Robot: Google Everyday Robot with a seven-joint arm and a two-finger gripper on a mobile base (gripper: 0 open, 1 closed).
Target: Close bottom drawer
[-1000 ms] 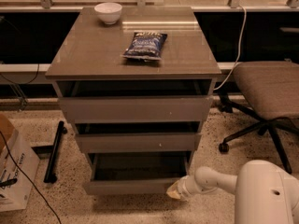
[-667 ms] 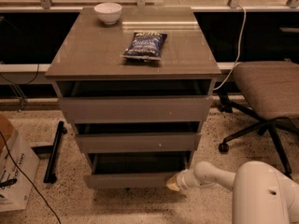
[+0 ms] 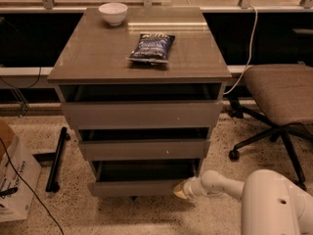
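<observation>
The bottom drawer [image 3: 139, 186] is the lowest of three grey-brown drawers in the cabinet. It stands partly pulled out, with its dark shallow inside showing above the flat front panel. My gripper [image 3: 180, 190] is at the drawer front's right end, touching or almost touching the panel. My white arm [image 3: 222, 184] reaches in from the lower right.
The middle drawer [image 3: 144, 149] and top drawer [image 3: 142, 114] also stand slightly out. A chip bag [image 3: 152, 47] and a white bowl [image 3: 113, 12] sit on the cabinet top. An office chair [image 3: 281, 97] stands to the right. A cardboard box [image 3: 12, 175] and a black bar [image 3: 56, 158] lie on the left floor.
The bottom drawer has slid back in towards the cabinet. My gripper has moved in with its front panel.
</observation>
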